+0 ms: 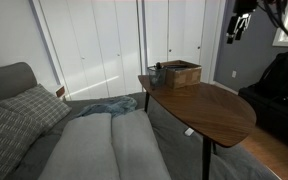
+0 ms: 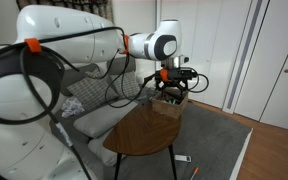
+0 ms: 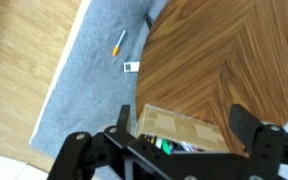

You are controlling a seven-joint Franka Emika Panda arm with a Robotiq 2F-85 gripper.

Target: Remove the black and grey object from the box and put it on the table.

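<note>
While wide apart, fingers (image 3: 249,128) high up off to the side of box (image 3: 179,128); box near table (image 3: 224,50) edge.

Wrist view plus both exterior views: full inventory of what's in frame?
table: 1, dark brown wood, beside the couch
box: 1, tan, on the table end near the doors; contents unclear
cup-like item: 1, dark, on the table beside the box
couch: 1, grey, along the table
blanket: 1, blue-grey, on the couch
rug: 1, grey, under the table
thin stick-like item: 1, orange, on the rug
small flat item: 1, white, on the rug
closet doors: white, behind the table
arm: 1, white
gripper: 1, black, open, high up off to the side of the box
</note>
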